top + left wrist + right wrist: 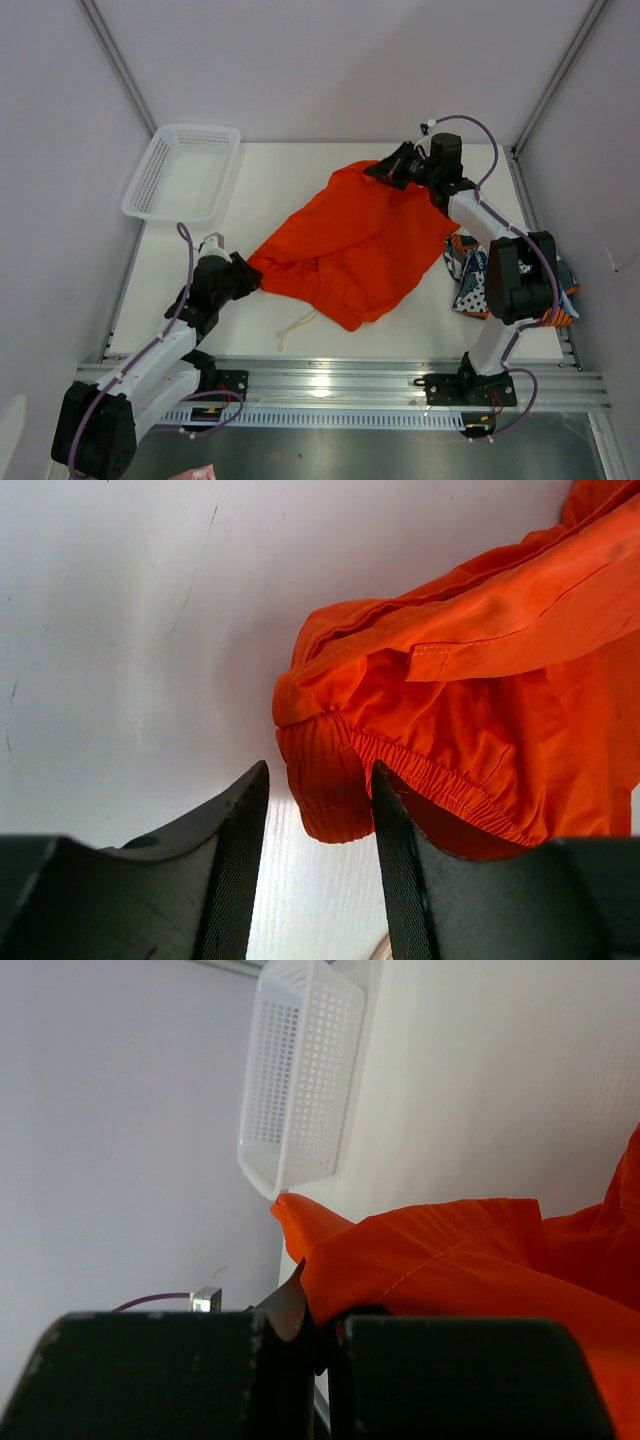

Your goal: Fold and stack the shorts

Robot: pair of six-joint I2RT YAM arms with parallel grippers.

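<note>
Our right hand [388, 170] is clenched on the far corner of the orange shorts [355, 245], spreading them across the counter [290, 175]. Our left hand [252, 276] sits released astride the waistband corner, probably to pinch it.

Orange shorts [350, 245]: thin, smooth cloth with a faint sheen; the elastic waistband is puckered.
Printed shorts [468, 275], three o'clock: soft matt cloth.
Basket [185, 170], ten o'clock: white mesh plastic, slightly glossy.
Table [290, 180]: white, smooth, matt, faintly scuffed.
Front rail [340, 375], six o'clock: bare metal, shiny.
</note>
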